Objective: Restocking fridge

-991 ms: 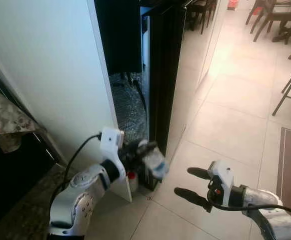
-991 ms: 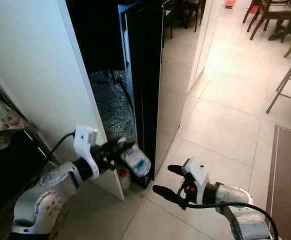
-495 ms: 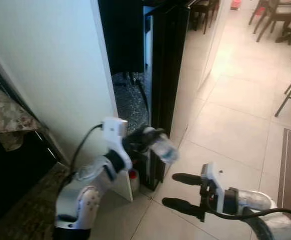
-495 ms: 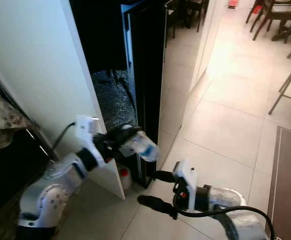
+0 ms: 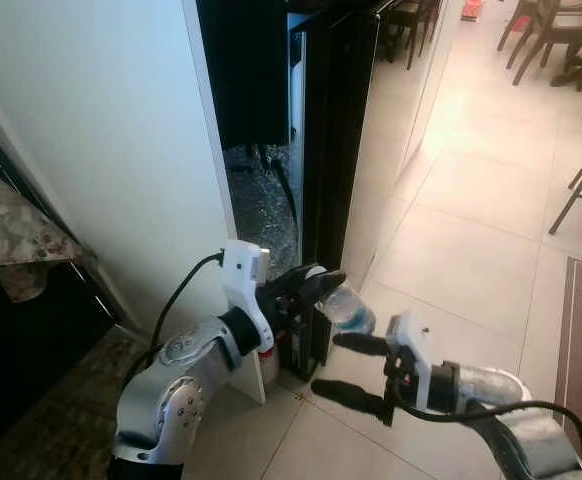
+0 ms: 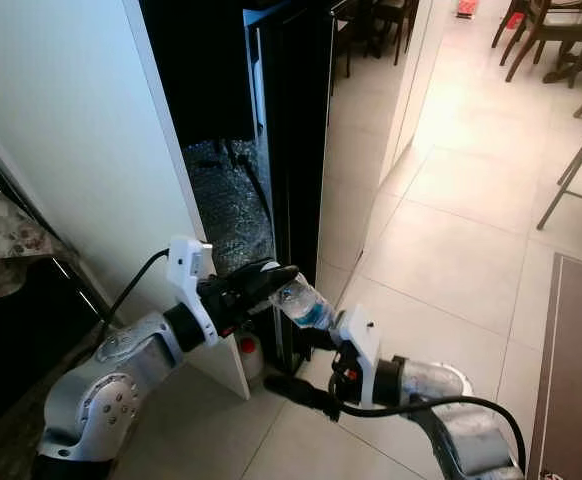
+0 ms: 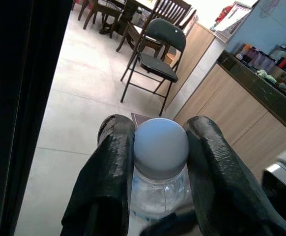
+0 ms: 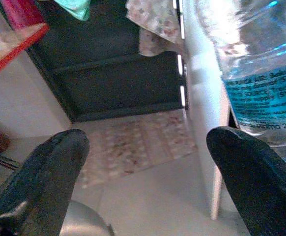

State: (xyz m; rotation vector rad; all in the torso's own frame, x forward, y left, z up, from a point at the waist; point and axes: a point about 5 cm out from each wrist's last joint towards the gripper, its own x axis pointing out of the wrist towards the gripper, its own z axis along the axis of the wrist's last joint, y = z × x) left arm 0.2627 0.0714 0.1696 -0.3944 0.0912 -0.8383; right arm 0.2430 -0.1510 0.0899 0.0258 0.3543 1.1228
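A pale tiled floor (image 5: 471,230) runs back toward dark dining chairs (image 5: 561,40) at the far end of the room. On the robot's left stands a white wall panel (image 5: 101,150), and just beside it a tall, dark fridge (image 5: 331,140) whose black side faces the camera. A narrow gap between the panel and the fridge shows a crinkled silvery lining and dark cables. Low down by the foot of the panel sits a small container with a red cap (image 5: 264,352). Farther left, a patterned cloth (image 5: 16,230) hangs over a dark shelf.

The left gripper (image 5: 316,285) reaches forward at the bottom corner of the fridge and holds a small clear water bottle (image 5: 344,305) with a blue label. Its two black fingers (image 7: 111,172) are closed on the neck just under the white cap (image 7: 161,142), one on each side, and the bottle points out toward the open floor, tilted slightly down.

The right gripper (image 5: 346,368) sits just beside and below the bottle, pointing toward the robot's left. Its jaws are spread wide with nothing between them. In the right wrist view the bottle's blue label (image 8: 261,91) lies close by one finger (image 8: 253,174), but I cannot tell whether they touch.
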